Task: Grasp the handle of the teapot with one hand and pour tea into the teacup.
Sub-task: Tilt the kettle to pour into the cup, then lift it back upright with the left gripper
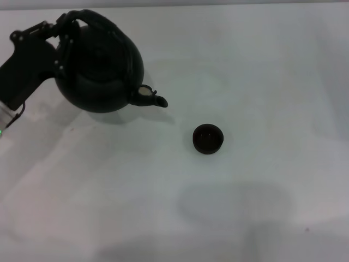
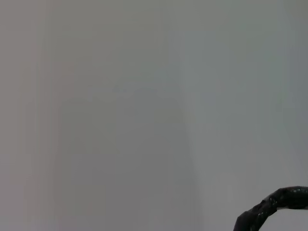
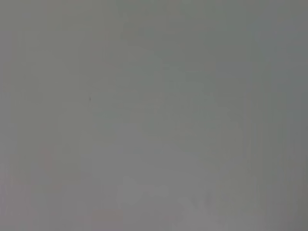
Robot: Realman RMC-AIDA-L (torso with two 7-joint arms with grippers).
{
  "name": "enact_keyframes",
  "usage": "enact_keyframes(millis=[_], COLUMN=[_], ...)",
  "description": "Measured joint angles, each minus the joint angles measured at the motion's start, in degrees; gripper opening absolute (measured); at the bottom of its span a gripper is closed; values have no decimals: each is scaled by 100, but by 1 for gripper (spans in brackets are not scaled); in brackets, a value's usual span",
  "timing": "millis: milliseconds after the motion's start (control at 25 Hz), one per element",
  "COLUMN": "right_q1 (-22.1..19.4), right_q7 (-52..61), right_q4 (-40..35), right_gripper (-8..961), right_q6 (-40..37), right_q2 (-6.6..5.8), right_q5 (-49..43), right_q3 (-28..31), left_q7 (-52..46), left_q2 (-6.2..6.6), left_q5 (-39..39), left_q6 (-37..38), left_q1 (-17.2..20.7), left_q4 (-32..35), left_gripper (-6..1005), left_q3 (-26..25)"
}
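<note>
The large black teapot (image 1: 101,68) is at the far left of the head view, and its spout (image 1: 154,100) points right toward the teacup. My left gripper (image 1: 61,41) comes in from the left edge and is shut on the arched handle (image 1: 92,19) at the pot's left side. A rough black curved piece, apparently part of the handle (image 2: 276,204), shows in a corner of the left wrist view. The small dark teacup (image 1: 208,138) stands upright on the white table, to the right of the spout and nearer me, well apart from it. My right gripper is out of view.
The white table (image 1: 245,207) fills the head view. The pot's shadow falls on it under the spout. The right wrist view shows only a plain pale surface.
</note>
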Motion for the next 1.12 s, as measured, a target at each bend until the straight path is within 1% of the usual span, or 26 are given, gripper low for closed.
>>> enact_keyframes(millis=[160,320,480,600,640,720,840,1120], right_q1=[-13,-15,-16,-10,-7,-13,-54,-87], right_q7=[0,0,-3,-4,-4,-3,-4,-38], right_q4=[24,50,67,71,72,71,81,142], right_gripper=[838,838,838,839,839,839,839,838], right_q6=[0,0,1,1,7,14,30,32], right_q2=[3,14,29,33,35,35,35,35], right_q5=[0,0,0,0,0,0,0,0], right_q3=[-2,-13,-20,-10,-16,-18,-19,-25], left_q7=[0,2,52,191,332,354,386,339], left_q2=[123,175,183,147,85,67,-1,-22], left_q5=[249,497,646,707,722,730,791,1018], left_q6=[1,-27,-144,-355,-559,-625,-872,-1102], left_q1=[-222,-414,-637,-773,-836,-854,-941,-1014], left_q4=[35,11,1,-2,-2,-2,11,46], left_gripper=[145,144,144,143,143,140,136,134], left_q3=[3,4,4,2,3,3,3,3])
